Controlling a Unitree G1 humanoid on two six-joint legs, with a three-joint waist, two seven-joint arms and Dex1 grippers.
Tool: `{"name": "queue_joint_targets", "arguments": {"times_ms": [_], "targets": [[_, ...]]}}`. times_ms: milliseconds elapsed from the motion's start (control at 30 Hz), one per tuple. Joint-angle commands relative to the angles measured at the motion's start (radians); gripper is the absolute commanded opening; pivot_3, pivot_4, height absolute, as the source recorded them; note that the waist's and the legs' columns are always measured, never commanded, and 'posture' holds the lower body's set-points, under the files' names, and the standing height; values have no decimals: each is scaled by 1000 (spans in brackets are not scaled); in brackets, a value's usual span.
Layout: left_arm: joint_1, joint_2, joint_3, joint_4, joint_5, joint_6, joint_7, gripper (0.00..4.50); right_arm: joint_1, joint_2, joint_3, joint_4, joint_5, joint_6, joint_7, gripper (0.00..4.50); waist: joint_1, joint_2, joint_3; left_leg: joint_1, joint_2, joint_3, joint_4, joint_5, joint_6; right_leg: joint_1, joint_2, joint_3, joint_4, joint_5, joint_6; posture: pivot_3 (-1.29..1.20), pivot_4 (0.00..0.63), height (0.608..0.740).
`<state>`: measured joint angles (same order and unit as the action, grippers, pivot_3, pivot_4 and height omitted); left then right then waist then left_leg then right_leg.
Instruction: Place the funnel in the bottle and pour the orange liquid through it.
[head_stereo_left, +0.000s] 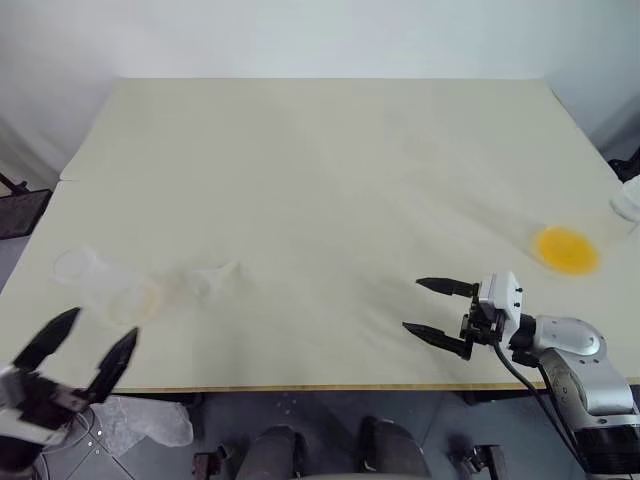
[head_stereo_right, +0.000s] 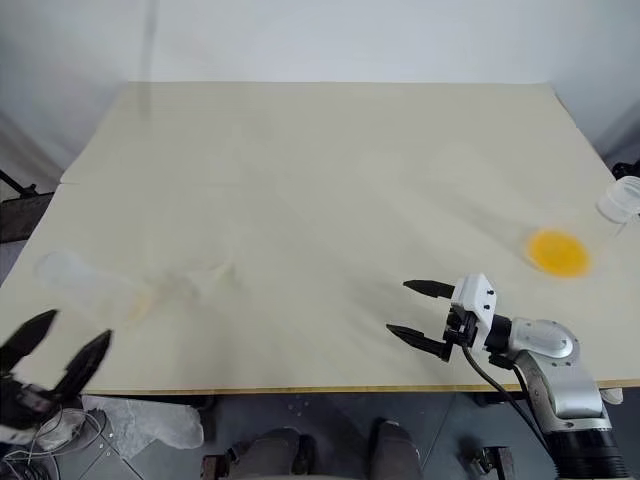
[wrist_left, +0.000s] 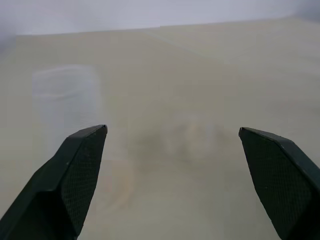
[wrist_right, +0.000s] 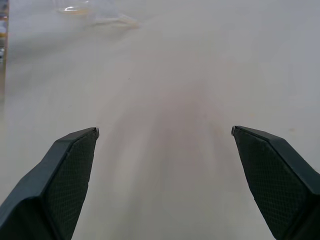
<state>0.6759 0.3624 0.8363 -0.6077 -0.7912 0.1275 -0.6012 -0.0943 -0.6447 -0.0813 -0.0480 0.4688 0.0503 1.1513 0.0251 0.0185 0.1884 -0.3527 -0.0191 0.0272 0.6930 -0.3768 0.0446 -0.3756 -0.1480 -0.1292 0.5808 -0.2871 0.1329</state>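
Left gripper (head_stereo_left: 80, 350): I read it spread, empty, 8 o'clock.
Right gripper (head_stereo_left: 438, 310): spread, empty.
Risk: funnel (head_stereo_left: 215, 280) near-invisible; I may mis-grasp.

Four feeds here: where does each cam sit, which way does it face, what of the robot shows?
Left eye: on the head, looking down over the table; both arms show, left tool open, right tool open.
Right eye: same spot, shares that scene, including the orange liquid.
Left wrist: looks along its own fingers at a clear bottle.
Right wrist: looks along its fingers across the bare tabletop.
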Motion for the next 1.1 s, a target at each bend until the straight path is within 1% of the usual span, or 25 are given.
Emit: {"name": "queue_joint_targets", "arguments": {"times_ms": [33, 167, 267, 467, 667, 900, 1100], "targets": [[33, -18, 68, 4, -29, -15, 31, 4500, -5, 10, -4, -7, 15, -25, 26, 4461, 4, 0, 0, 0, 0, 0, 1, 0, 1, 0, 0, 0, -1, 0, 0, 0, 150, 740], [27, -20, 123, 50, -14, -21, 76, 4500, -13, 17, -5, -3, 20, -23, 44, 4461, -1, 0, 0, -1, 0, 0, 4, -2, 1, 1, 0, 1, -3, 0, 0, 0, 150, 740], [-11, 13, 138, 102, 11, -27, 90, 4500, -20, 20, -7, -5, 32, -15, 57, 4461, -2, 0, 0, -1, 0, 0, 4, -3, 1, 0, 0, 1, -2, 0, 0, 0, 150, 740], [-101, 92, 96, 165, 33, -10, 83, 4500, -39, 29, -14, -38, 51, -3, 49, 4461, -2, 0, 0, -1, 0, 0, 5, -3, 0, -1, 0, 2, 1, 0, 0, 0, 150, 740], [-245, 160, 20, 268, 60, -1, 63, 4500, -40, 44, -18, -151, 73, 45, -24, 4461, -2, 0, 0, 0, 1, 0, 4, -4, -1, -1, 0, 1, 7, 0, 0, 0, 150, 740], [-371, 193, -47, 383, 100, -11, 25, 4500, -17, 40, -43, -218, 87, 78, -86, 4461, -3, 0, 0, 0, 1, 0, 4, -4, -1, -2, 2, 0, 9, 0, 0, 0, 150, 740], [-450, 210, -104, 444, 113, 0, -14, 4500, 13, 35, -63, -277, 94, 97, -140, 4461, -2, 0, 0, 0, 1, 0, 4, -4, -1, -2, 3, -1, 9, 0, 1, 0, 150, 740]]}}
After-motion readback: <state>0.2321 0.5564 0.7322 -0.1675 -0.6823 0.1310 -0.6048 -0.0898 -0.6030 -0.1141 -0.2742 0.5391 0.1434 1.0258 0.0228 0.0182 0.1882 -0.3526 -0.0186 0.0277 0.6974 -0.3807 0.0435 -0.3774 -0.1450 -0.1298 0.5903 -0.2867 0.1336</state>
